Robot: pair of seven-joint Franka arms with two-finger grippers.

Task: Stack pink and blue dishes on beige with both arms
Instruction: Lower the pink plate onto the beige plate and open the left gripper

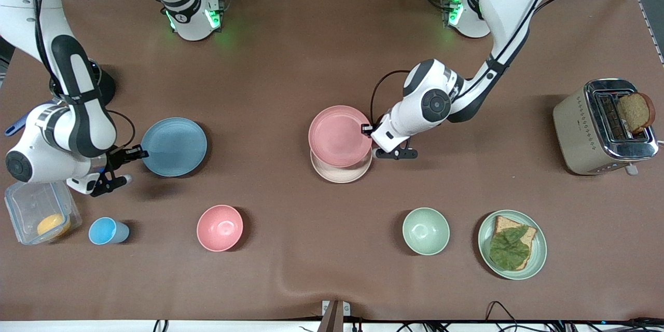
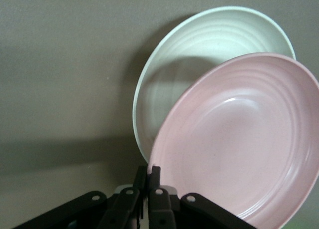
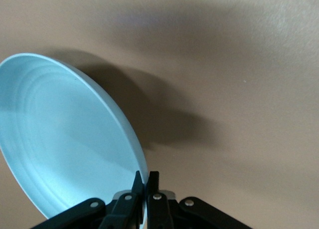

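The pink plate [image 1: 340,135] hangs in the left gripper [image 1: 367,128], pinched at its rim on the side toward the left arm's end of the table, and it sits over the beige plate [image 1: 341,171] but not square to it: the pink one is offset toward the robots' edge of the table, so a crescent of beige shows on the front-camera side. In the left wrist view the pink plate [image 2: 239,139] tilts above the paler plate [image 2: 209,54], with the fingers [image 2: 149,181] narrow on its edge. The coming move seems to turn on sliding the pink plate a little toward the front edge before lowering. The blue plate [image 1: 174,146] is near the right arm's end of the table, well apart from the stack, its rim clamped by the right gripper [image 1: 139,153]; the right wrist view shows it [image 3: 65,139] raised at a slant off the brown table [image 1: 290,52]. The stretch between blue plate and stack is bare.
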